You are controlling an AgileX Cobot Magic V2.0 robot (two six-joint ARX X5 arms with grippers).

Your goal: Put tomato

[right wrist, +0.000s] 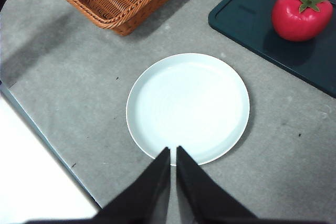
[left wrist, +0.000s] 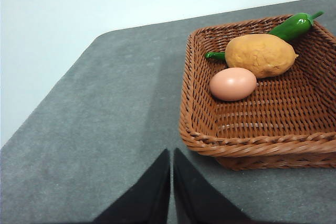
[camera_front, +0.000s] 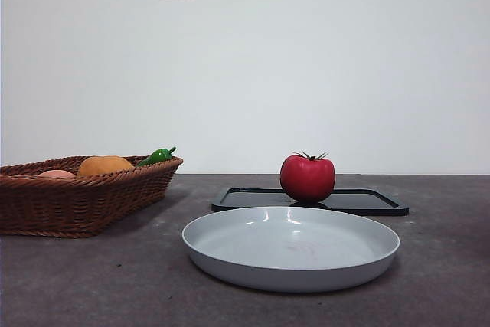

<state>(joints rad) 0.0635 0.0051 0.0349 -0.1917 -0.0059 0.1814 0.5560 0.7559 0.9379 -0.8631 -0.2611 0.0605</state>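
the tomato stands on the dark tray, right of centre in the front view, behind the grey plate. a basket sits at the left. the left gripper and right gripper are both closed and hold nothing.

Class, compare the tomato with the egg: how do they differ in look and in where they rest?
The tomato is glossy deep red with a green calyx; the egg is plain pale pinkish-tan. The tomato is round, the egg oval. The tomato sits on the dark tray; the egg lies in the wicker basket. Neither is held by a claw.
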